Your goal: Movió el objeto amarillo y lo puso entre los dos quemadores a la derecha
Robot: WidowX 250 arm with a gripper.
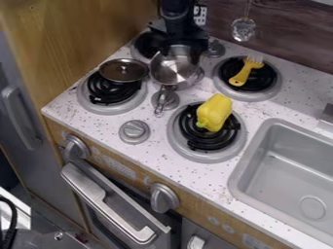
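toy pepper [214,112]: yellow | counter [153,154]: white, speckled | burners [194,134]: black | sink [260,160]: grey

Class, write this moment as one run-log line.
end effector: at saucepan | yellow pepper: on front-right burner | yellow utensil: on back-right burner

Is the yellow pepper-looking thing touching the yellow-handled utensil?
Apart. The camera view shows a gap between the yellow pepper-like thing and the yellow-handled utensil, with the back burner's grey rim showing there.
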